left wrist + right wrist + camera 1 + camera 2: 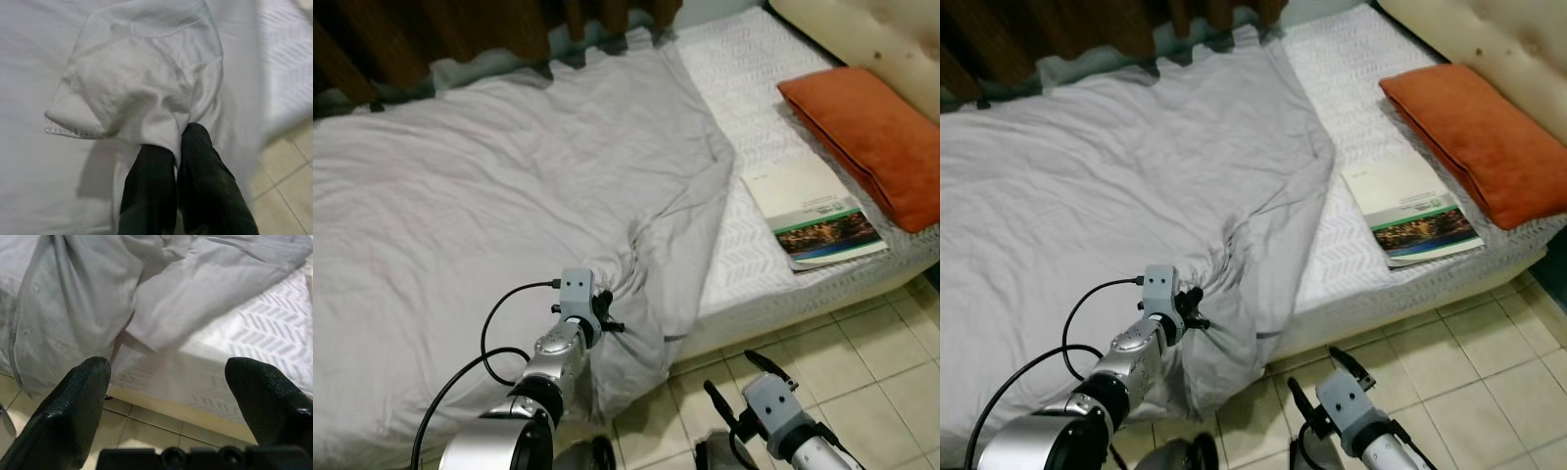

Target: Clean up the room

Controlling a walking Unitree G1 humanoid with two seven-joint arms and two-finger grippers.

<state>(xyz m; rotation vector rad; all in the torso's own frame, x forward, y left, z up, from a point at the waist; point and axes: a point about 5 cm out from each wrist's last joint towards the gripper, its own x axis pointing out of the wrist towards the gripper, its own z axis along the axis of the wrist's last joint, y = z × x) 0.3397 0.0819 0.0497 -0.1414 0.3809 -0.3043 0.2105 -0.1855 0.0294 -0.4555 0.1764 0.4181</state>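
At the front edge of the mattress [754, 264], a hemmed corner of the grey bedsheet [509, 196] (light, limp, best taken by its hem) is pinched by the left gripper [176, 142], while the right gripper [168, 382] is held wide.

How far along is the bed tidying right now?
Done: little. In hand: the left tool pinches the grey bedsheet at its bunched edge. Left: spreading it over the bare white mattress, where a paperback book lies beside the orange pillow. The right tool waits open.
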